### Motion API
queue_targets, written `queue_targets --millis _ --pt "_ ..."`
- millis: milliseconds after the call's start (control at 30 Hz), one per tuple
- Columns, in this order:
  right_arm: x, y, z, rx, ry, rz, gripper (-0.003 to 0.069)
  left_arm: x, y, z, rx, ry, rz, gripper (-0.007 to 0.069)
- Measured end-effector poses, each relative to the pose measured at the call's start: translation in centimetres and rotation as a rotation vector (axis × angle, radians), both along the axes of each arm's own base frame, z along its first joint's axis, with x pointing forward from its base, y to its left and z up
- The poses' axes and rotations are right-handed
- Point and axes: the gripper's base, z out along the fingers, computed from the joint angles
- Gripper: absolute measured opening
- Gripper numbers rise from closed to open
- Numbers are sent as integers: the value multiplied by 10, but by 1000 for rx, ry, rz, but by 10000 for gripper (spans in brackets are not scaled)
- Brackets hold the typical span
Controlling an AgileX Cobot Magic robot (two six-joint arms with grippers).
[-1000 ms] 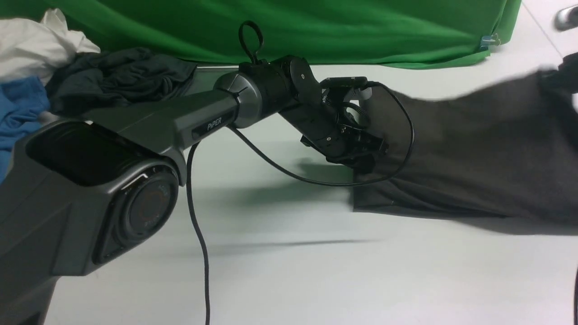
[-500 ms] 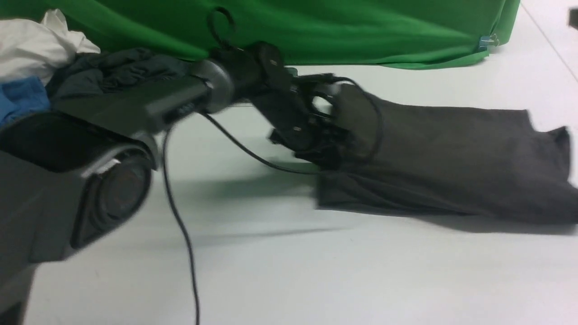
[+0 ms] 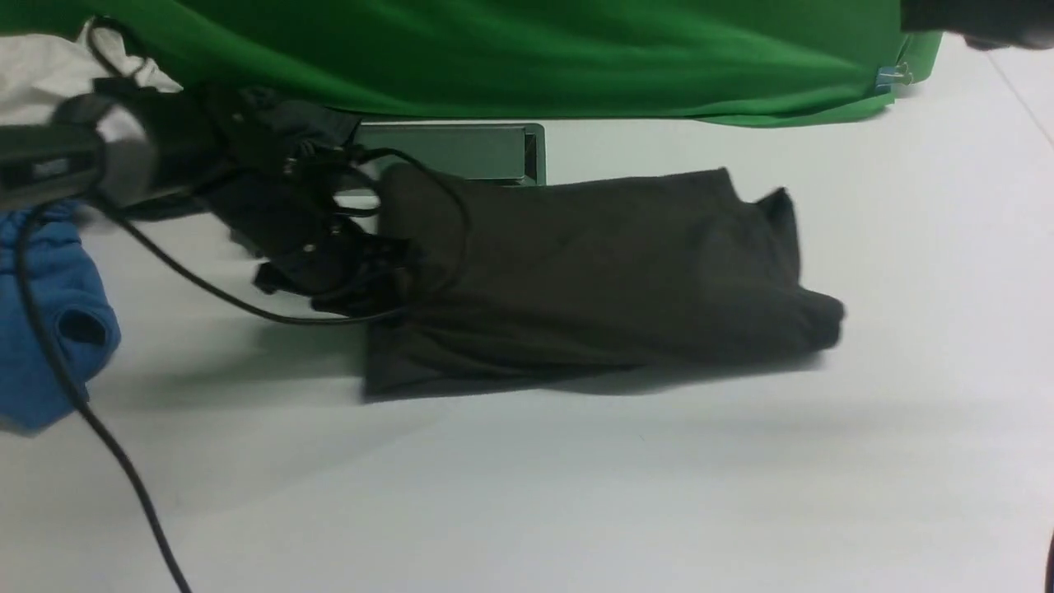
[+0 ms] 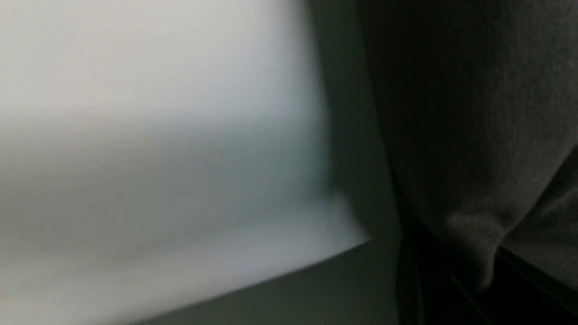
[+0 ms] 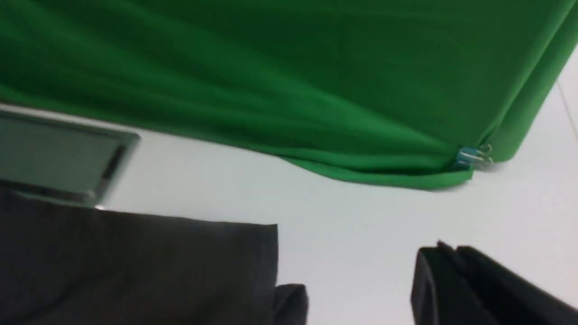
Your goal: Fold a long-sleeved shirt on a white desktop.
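The long-sleeved shirt (image 3: 593,280) lies as a folded dark brownish-black bundle on the white desktop (image 3: 576,494), its right end bunched and slightly raised. My left gripper (image 3: 387,276) is at the shirt's left edge, shut on the fabric. In the left wrist view, the shirt (image 4: 474,113) fills one side and a pinch of it runs into the dark jaws. My right gripper (image 5: 440,253) is shut and empty, clear of the shirt (image 5: 135,266) and above the desktop. In the front view only a dark part of the right arm (image 3: 980,21) shows at the top right.
A green cloth backdrop (image 3: 494,58) hangs along the back, held by a clip (image 3: 893,78). A grey metal box (image 3: 461,152) sits behind the shirt. A blue garment (image 3: 41,329), a white cloth (image 3: 33,74) and a dark grey garment (image 3: 329,123) lie at the far left. A black cable (image 3: 99,428) trails over the desktop.
My left arm has swung left, dragging the shirt with it. The right gripper has let go of the shirt's right end, pulled away to the upper right and shut.
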Motion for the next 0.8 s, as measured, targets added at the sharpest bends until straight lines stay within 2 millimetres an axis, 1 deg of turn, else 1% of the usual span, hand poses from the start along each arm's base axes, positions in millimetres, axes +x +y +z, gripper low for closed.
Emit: queue_targets --millis 67,167,267,300,333,367,400,433,467,500,533,567,600,633,667,700,733,767,800 --pt "-2 0 -1 2 24 -3 18 1 1 1 12 -16 -1 99" --pt "-4 -1 -4 8 68 -12 18 1 2 2 19 -17 -7 147" --pt "-12 -2 -3 17 119 -29 18 -2 3 2 38 8 -21 275" --pt "-17 -3 0 18 122 -31 18 -3 3 3 41 16 -18 330" --pt "-27 -5 7 15 103 -26 17 -6 4 6 52 33 -12 412" --pt "-30 -5 10 14 93 -25 17 -6 5 6 52 37 -7 436" --pt "-45 -8 16 2 59 -13 17 -9 5 12 51 57 18 531" --pt "-60 -10 21 3 24 -8 17 -11 5 17 47 65 29 586" --pt "-71 -11 25 7 -5 -6 17 -13 4 21 44 69 31 613" --pt "-80 -12 22 9 -18 -5 17 -14 2 25 41 68 30 640" --pt "-98 -15 21 18 -55 -3 17 -17 0 34 37 62 27 664" --pt "-101 -15 24 21 -68 -4 17 -18 -1 36 36 60 26 668" --pt "-123 -18 21 34 -127 0 17 -23 -3 50 31 49 17 680" --pt "-137 -20 13 38 -151 3 17 -27 -5 61 28 39 7 685" --pt "-159 -23 10 51 -225 8 17 -32 -7 73 25 25 -4 690" --pt "-168 -24 3 56 -250 11 17 -38 -7 86 22 6 -11 692" --pt "-183 -26 -4 63 -299 16 17 -42 -7 97 20 -10 -16 693" --pt "-202 -28 -11 74 -368 21 18 -52 -8 117 12 -45 -29 693" --pt "-204 -29 -16 76 -374 22 19 -55 -8 122 10 -55 -31 693"
